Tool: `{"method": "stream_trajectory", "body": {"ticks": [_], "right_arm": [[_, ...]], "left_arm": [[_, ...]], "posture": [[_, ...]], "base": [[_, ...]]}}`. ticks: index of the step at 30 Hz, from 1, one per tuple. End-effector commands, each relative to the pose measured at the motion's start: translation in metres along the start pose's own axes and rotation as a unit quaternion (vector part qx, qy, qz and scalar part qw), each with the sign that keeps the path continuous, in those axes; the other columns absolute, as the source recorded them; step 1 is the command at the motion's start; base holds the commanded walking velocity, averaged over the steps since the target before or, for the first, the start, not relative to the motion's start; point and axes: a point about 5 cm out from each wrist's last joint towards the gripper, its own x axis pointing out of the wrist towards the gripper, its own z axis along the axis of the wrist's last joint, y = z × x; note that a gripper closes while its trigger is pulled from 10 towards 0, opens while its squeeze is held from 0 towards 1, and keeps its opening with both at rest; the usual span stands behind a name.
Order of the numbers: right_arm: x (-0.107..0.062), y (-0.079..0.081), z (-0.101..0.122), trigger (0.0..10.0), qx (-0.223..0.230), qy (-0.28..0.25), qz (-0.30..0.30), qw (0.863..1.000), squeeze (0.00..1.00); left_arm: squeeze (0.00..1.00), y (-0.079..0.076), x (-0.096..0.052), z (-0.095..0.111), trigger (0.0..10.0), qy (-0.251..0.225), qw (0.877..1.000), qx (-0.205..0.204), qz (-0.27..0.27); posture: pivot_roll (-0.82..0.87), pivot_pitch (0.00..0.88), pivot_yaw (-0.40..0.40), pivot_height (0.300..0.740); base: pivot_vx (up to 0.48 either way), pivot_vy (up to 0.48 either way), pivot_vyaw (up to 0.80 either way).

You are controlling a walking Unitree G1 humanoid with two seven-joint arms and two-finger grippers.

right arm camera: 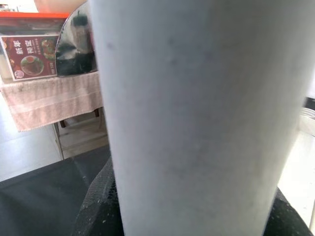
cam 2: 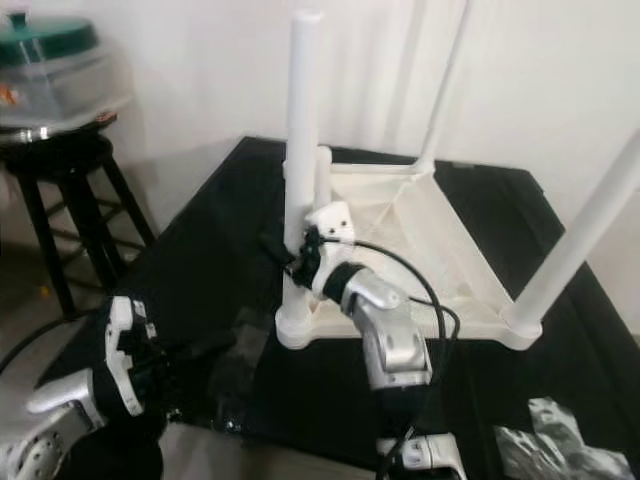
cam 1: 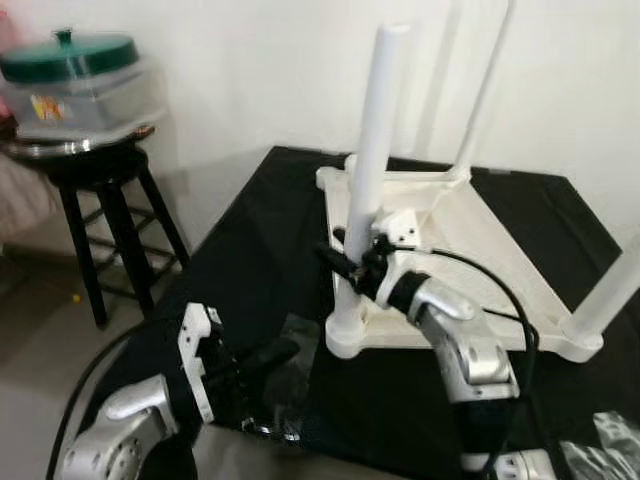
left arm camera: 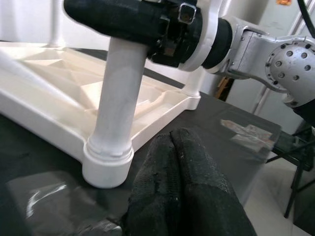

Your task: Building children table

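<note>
A white children's table (cam 1: 470, 230) lies upside down on a black cloth (cam 1: 250, 260). Its near-left leg (cam 1: 375, 120) stands upright in its corner socket. My right gripper (cam 1: 347, 255) is shut on this leg low down, its black fingers wrapped around it. In the right wrist view the leg (right arm camera: 197, 113) is pressed close to the camera. My left gripper (cam 1: 268, 357) hovers low over the cloth, to the left of the socket, shut with nothing in it. The left wrist view looks along its fingertips (left arm camera: 172, 147) at the leg (left arm camera: 118, 98).
Two more legs stand on the table, one at the back (cam 1: 485, 90) and one at the near right (cam 1: 615, 290). Clear plastic wrap (cam 1: 290, 385) lies by the left gripper. A black stool (cam 1: 100, 200) on the left holds a green-lidded container (cam 1: 70, 75).
</note>
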Motion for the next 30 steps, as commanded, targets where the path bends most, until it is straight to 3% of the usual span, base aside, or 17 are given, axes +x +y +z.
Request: {"method": "stream_trajectory", "body": {"ticks": [1, 9, 10, 15, 16, 17, 19, 20, 21, 22, 23, 25, 27, 29, 30], "right_arm": [[-0.003, 0.003, -0.046, 0.0, 0.061, 0.106, -0.004, 0.992, 0.00], [-0.006, 0.000, -0.046, 0.0, 0.040, 0.134, -0.046, 0.989, 0.00], [-0.006, 0.000, -0.042, 9.6, 0.038, 0.132, -0.051, 0.989, 0.00], [-0.004, 0.002, -0.032, 10.0, 0.040, 0.110, -0.022, 0.993, 0.00], [-0.004, 0.004, -0.019, 10.0, 0.042, 0.081, 0.017, 0.996, 1.00], [-0.004, 0.004, -0.019, 10.0, 0.042, 0.081, 0.017, 0.996, 1.00], [-0.007, -0.001, 0.011, 10.0, 0.014, 0.021, 0.120, 0.992, 1.00], [-0.007, -0.001, 0.011, 10.0, 0.014, 0.021, 0.120, 0.992, 1.00], [-0.010, -0.006, 0.021, 10.0, -0.024, 0.015, 0.174, 0.984, 0.81], [-0.010, -0.006, 0.021, 10.0, -0.024, 0.015, 0.174, 0.984, 0.81], [-0.013, -0.012, 0.028, 10.0, -0.043, 0.022, 0.226, 0.973, 0.00], [-0.018, -0.018, 0.036, 10.0, -0.070, 0.047, 0.306, 0.948, 0.00], [-0.018, -0.018, 0.036, 10.0, -0.070, 0.047, 0.306, 0.948, 0.00], [-0.012, -0.027, 0.041, 10.0, -0.085, 0.074, 0.354, 0.928, 0.00], [-0.012, -0.027, 0.041, 10.0, -0.085, 0.074, 0.354, 0.928, 0.00]], "left_arm": [[0.00, 0.003, -0.003, -0.002, 10.0, 0.013, 1.000, -0.005, 0.002], [0.00, 0.003, -0.004, -0.001, 10.0, 0.005, 1.000, -0.003, 0.013], [0.00, 0.003, -0.003, -0.002, 10.0, 0.007, 1.000, -0.003, 0.011], [0.00, 0.003, -0.002, -0.002, 10.0, 0.008, 1.000, -0.004, 0.010], [0.00, 0.003, -0.002, -0.002, 10.0, 0.008, 1.000, -0.004, 0.008], [0.00, 0.003, -0.002, -0.002, 10.0, 0.008, 1.000, -0.004, 0.008], [0.00, 0.004, 0.000, -0.003, 10.0, 0.008, 1.000, -0.004, 0.007], [0.00, 0.004, 0.000, -0.003, 10.0, 0.008, 1.000, -0.004, 0.007], [0.00, 0.004, 0.000, -0.003, 10.0, 0.007, 1.000, -0.004, 0.007], [0.00, 0.004, 0.000, -0.003, 10.0, 0.007, 1.000, -0.004, 0.007], [0.00, 0.004, 0.001, -0.004, 10.0, 0.007, 1.000, -0.003, 0.008], [0.00, 0.004, 0.001, -0.005, 10.0, 0.008, 1.000, -0.001, 0.011], [0.00, 0.004, 0.001, -0.005, 10.0, 0.008, 1.000, -0.001, 0.011], [0.00, 0.005, 0.000, -0.006, 10.0, 0.013, 1.000, 0.002, 0.014], [0.00, 0.005, 0.000, -0.006, 10.0, 0.013, 1.000, 0.002, 0.014]], "posture": [[-0.05, 0.000, -0.022, 0.740], [-0.04, 0.000, -0.030, 0.740], [-0.04, 0.000, -0.029, 0.740], [-0.04, 0.000, -0.030, 0.740], [-0.04, 0.000, -0.033, 0.740], [-0.04, 0.000, -0.033, 0.740], [-0.04, 0.000, -0.040, 0.740], [-0.04, 0.000, -0.040, 0.740], [-0.04, 0.000, -0.041, 0.740], [-0.04, 0.000, -0.041, 0.740], [-0.03, 0.000, -0.047, 0.740], [-0.02, 0.000, -0.050, 0.740], [-0.02, 0.000, -0.050, 0.740], [-0.01, 0.000, -0.044, 0.740], [-0.01, 0.000, -0.044, 0.740]], "base": [[0.000, 0.000, 0.00], [0.000, 0.000, 0.00], [0.000, 0.000, 0.00], [0.000, 0.000, 0.00], [0.000, 0.000, 0.00], [0.000, 0.000, 0.00], [0.000, 0.000, 0.00], [0.000, 0.000, 0.00], [0.000, 0.000, 0.00], [0.000, 0.000, 0.00], [0.000, 0.000, 0.00], [0.000, 0.000, 0.00], [0.000, 0.000, 0.00], [0.000, 0.000, 0.00], [0.000, 0.000, 0.00]]}}
